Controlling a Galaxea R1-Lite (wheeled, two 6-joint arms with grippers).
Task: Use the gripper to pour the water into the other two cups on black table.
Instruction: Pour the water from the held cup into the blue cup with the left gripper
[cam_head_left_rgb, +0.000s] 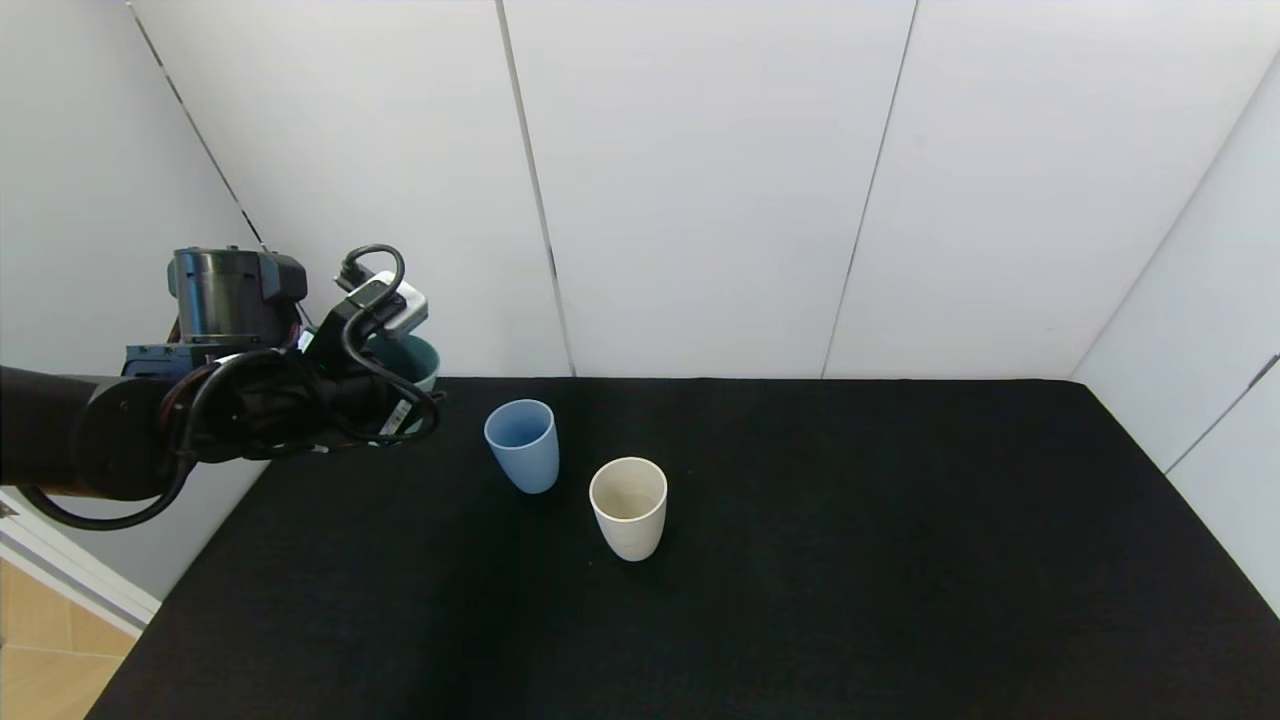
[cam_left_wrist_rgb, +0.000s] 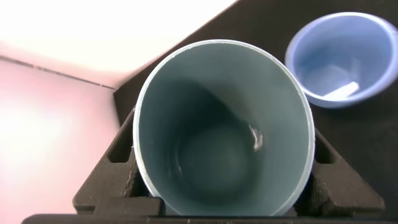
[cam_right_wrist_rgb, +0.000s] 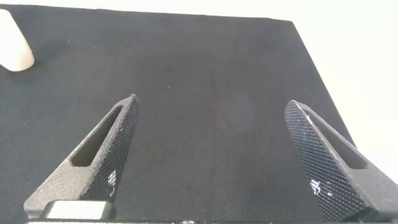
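Left arm: reaches in from the left side, held up above the table's far left corner.
Left gripper (cam_left_wrist_rgb: 224, 180): closed around a teal cup (cam_left_wrist_rgb: 224, 130).
Right gripper (cam_right_wrist_rgb: 214, 155): fingers spread wide apart, holding nothing.

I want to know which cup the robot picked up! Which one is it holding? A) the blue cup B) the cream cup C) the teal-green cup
C: the left gripper has its fingers clamped on both sides of the teal-green cup, while the blue cup and the cream cup stand free on the black table.
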